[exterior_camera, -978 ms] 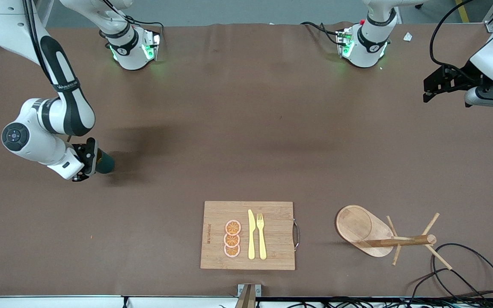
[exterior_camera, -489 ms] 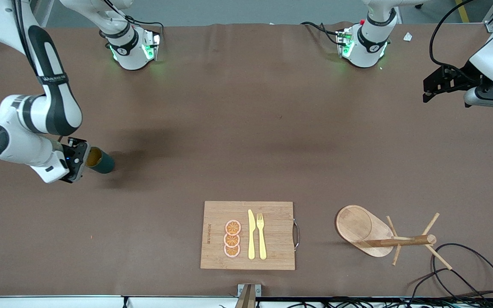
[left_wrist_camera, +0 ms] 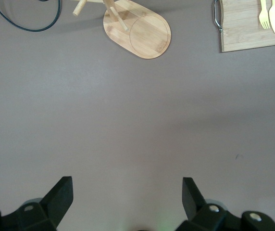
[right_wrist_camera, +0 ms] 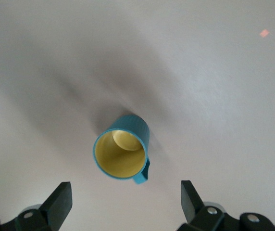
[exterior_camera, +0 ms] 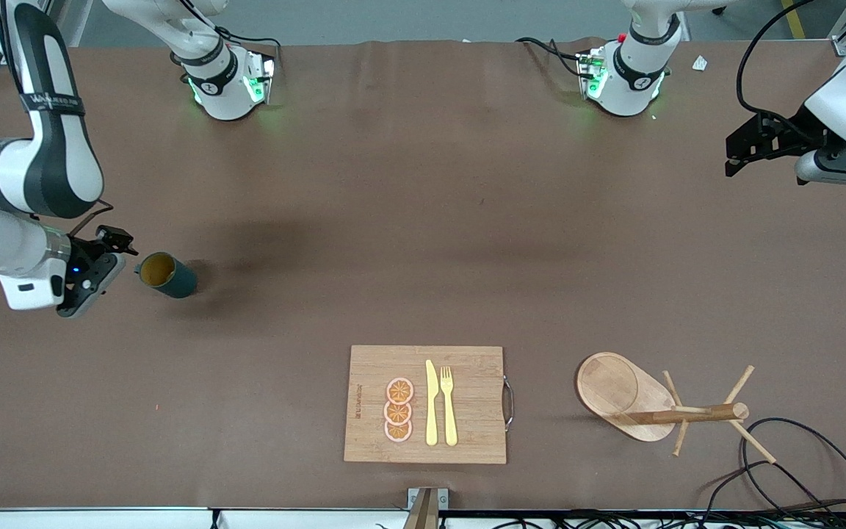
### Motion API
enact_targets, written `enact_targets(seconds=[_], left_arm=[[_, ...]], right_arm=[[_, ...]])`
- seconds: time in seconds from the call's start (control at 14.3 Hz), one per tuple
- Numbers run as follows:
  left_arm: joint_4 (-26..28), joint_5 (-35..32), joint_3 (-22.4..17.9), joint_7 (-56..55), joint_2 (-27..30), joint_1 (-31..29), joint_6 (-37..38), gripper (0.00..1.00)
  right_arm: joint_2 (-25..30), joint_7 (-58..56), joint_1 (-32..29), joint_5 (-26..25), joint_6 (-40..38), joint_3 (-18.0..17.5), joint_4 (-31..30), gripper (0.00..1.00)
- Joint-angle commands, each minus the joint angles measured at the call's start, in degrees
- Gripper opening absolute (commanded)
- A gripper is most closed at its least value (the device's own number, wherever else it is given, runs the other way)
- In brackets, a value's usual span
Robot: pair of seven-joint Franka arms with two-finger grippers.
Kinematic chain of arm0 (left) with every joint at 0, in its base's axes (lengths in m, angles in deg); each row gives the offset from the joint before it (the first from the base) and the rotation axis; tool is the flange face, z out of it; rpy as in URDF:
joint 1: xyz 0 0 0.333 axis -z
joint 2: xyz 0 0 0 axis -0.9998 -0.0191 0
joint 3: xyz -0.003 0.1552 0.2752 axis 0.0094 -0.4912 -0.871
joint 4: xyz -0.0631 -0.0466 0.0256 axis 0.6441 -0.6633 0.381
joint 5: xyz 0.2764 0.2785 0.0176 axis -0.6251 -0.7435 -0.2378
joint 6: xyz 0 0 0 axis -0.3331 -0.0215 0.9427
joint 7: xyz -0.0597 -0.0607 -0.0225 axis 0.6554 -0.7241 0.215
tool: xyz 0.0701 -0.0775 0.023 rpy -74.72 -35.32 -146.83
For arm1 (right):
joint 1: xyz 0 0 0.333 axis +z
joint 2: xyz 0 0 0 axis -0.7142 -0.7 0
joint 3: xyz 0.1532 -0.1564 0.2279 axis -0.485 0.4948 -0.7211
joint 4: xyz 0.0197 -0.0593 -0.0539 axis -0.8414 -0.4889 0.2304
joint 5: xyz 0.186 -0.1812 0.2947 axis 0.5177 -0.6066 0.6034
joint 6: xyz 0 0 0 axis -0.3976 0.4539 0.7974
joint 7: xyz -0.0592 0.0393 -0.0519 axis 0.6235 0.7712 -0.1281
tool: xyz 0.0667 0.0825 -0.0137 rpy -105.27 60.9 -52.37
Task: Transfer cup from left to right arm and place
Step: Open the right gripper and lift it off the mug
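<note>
Cup (exterior_camera: 166, 274), likely light, rigid and breakable, is best gripped across its ribbed wall; right gripper (exterior_camera: 103, 258) and left gripper (exterior_camera: 733, 156) are seen wide open, empty.

No lettering anywhere is clear enough to read.

Both arms are glossy white with rounded shells, broken by black bands and black panels along the links. The right arm (exterior_camera: 41, 139) carries a black ring with small white lettering and a round grey cap on its joint. Each base (exterior_camera: 226, 88) glows green at its foot, with thin black cables trailing from it. The left tool (left_wrist_camera: 128, 199) and the right tool (right_wrist_camera: 127, 202) are matte black, with angular fingers (right_wrist_camera: 60, 199) and small silver screws.
</note>
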Motion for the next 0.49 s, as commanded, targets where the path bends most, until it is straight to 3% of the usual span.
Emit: enact_targets(seconds=[0.0, 0.42], left_arm=[[-0.17, 0.20, -0.08, 1.10, 0.17, 0.07, -0.42, 1.00], [-0.17, 0.02, -0.08, 1.01, 0.08, 0.24, -0.51, 1.00]], right_arm=[[3.38, 11.13, 0.01, -0.75, -5.09, -0.09, 2.21, 1.00], [3.56, 28.63, 1.07, -0.93, -17.49, -0.36, 12.06, 1.00]])
